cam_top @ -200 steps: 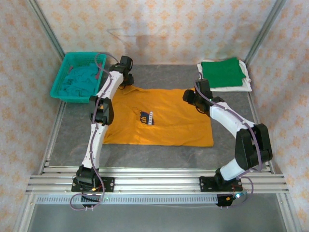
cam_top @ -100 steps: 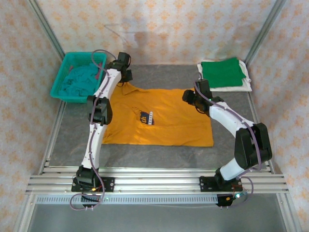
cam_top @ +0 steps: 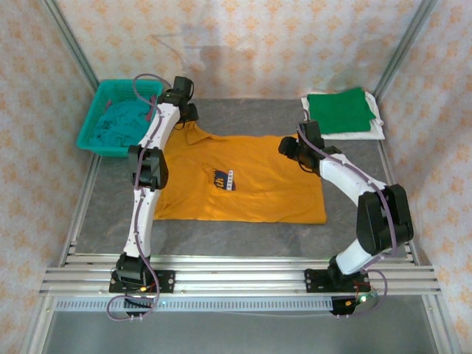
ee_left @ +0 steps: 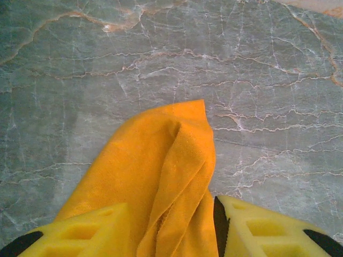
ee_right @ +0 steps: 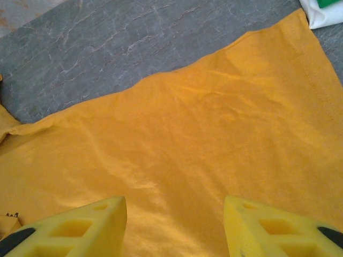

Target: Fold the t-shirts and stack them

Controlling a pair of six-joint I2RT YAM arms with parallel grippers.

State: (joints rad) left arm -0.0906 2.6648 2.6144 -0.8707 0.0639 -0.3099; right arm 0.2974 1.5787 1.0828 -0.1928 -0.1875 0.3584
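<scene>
The orange shirt lies spread flat on the table. Its far left sleeve is bunched between the parted jaws of the left gripper. The right gripper hangs over the shirt's far right part, jaws apart and empty.

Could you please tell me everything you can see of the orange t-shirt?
The orange t-shirt is soft, plain mustard-orange cotton-like cloth with a small dark chest print. It lies spread nearly flat, print up, in the middle of the grey table, lightly wrinkled and not yet folded. Its far-left sleeve is drawn out into a bunched, pointed fold that sits between the fingers of the left gripper; whether it is pinched cannot be told. The open right gripper hangs over its far-right part.
</scene>
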